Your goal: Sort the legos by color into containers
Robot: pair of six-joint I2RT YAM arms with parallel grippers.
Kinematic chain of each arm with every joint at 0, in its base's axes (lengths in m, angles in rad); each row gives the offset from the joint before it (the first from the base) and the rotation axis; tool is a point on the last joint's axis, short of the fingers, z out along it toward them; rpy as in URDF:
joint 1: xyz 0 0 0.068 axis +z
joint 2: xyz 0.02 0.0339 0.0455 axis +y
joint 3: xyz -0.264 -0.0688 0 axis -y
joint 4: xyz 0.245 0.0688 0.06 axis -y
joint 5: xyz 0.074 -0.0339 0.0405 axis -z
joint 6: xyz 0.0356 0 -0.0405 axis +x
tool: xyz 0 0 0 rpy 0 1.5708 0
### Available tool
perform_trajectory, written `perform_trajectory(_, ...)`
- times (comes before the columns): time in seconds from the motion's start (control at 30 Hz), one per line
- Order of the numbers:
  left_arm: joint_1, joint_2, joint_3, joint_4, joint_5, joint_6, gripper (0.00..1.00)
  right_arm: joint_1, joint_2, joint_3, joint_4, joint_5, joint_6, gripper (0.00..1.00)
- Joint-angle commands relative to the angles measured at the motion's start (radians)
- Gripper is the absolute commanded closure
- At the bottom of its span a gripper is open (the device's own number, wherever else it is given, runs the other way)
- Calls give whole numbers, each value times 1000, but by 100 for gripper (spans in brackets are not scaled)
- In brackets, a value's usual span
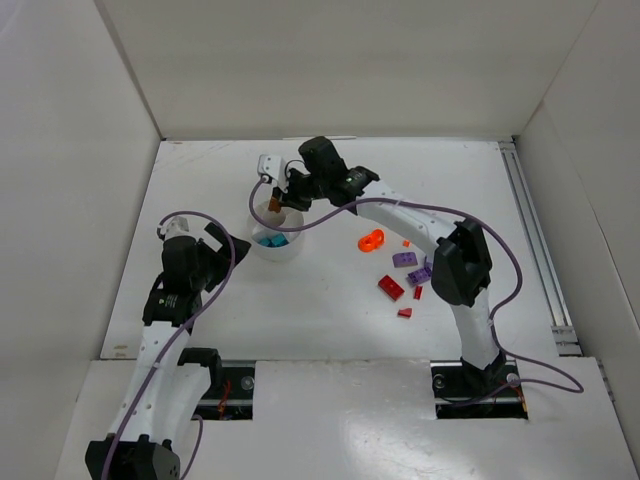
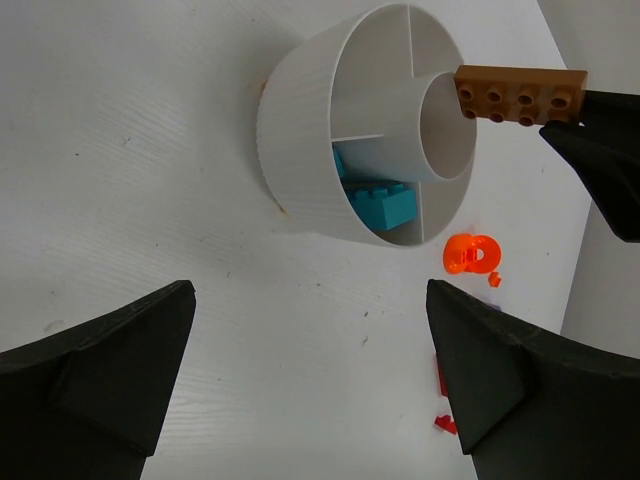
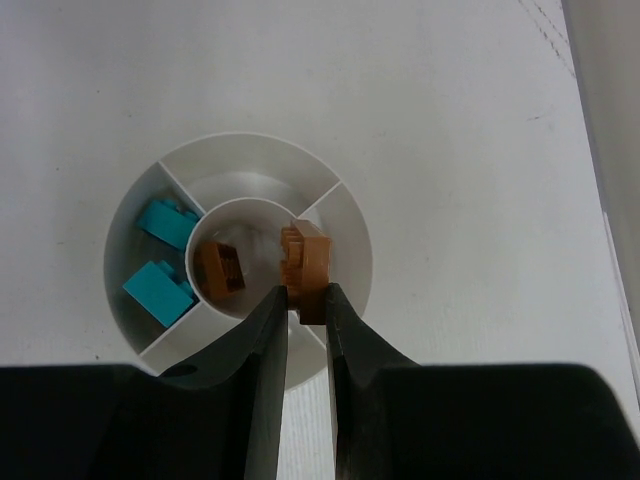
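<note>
right fingers (image 3: 282,305): clamped on studded brown brick (image 3: 305,258), poised over hub of ribbed white round dish (image 3: 240,142) | hub: second brown brick (image 3: 218,268) | one wedge: two glossy teal bricks (image 3: 160,290) | left fingers (image 2: 460,335): spread wide, empty | worktop (image 2: 150,150): translucent orange ring (image 2: 470,253) beside dish

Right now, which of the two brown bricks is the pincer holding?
The long brown brick hanging over the dish's central hub, pinched at one end by the right pincer. The other brown brick lies loose down inside the hub.
</note>
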Motion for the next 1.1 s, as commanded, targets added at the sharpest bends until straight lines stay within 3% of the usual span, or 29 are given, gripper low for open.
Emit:
perform_trajectory(0.0,4,-2,-6,30,14,0,0,11,11,48,-6,12,24,100)
perform_trajectory(0.5,4,-2,-6,49,34,10,0,39,-75,-90,14,31,25,99)
perform_trajectory(0.6,4,-2,-6,49,43,10,0,39,-75,-81,14,31,34,81)
perform_trajectory(0.63,4,-2,-6,49,43,10,0,39,-75,-81,14,31,34,69)
perform_trajectory(0.73,4,-2,-6,49,53,19,0,39,-66,-72,14,31,34,49)
perform_trajectory(0.83,4,-2,-6,49,54,28,0,39,-66,-61,14,12,34,44)
perform_trajectory(1.07,4,-34,34,27,119,75,0,27,-165,-99,34,12,34,10)
